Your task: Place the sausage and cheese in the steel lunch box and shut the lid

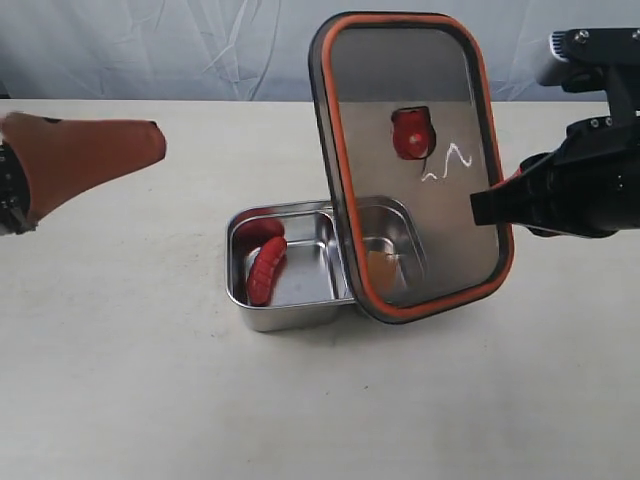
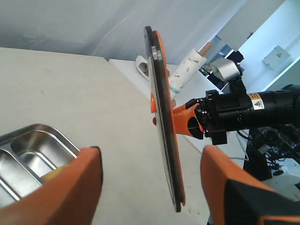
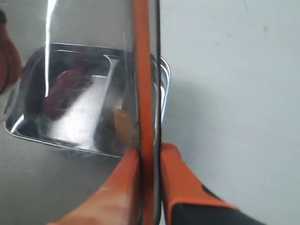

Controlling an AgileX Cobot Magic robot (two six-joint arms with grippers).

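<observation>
Two compartments are seen in the steel lunch box (image 1: 290,318) on the table (image 1: 120,380) in the exterior view. The sausage (image 1: 266,268) lies in the left one, and the cheese (image 1: 381,268) is made out in the right one through the lid (image 1: 415,195). The lid is held nearly upright and slightly tilted over the box's right part, gripped at its right edge by the right gripper (image 1: 495,205). The left gripper (image 1: 130,148) is kept well apart at the left. In the left wrist view, its orange fingers (image 2: 86,187) are spread wide with nothing between them, and the lid is seen edge-on beyond them. In the right wrist view, the lid's rim is pinched between the right jaws, and the box, sausage and cheese are seen blurred through it.
</observation>
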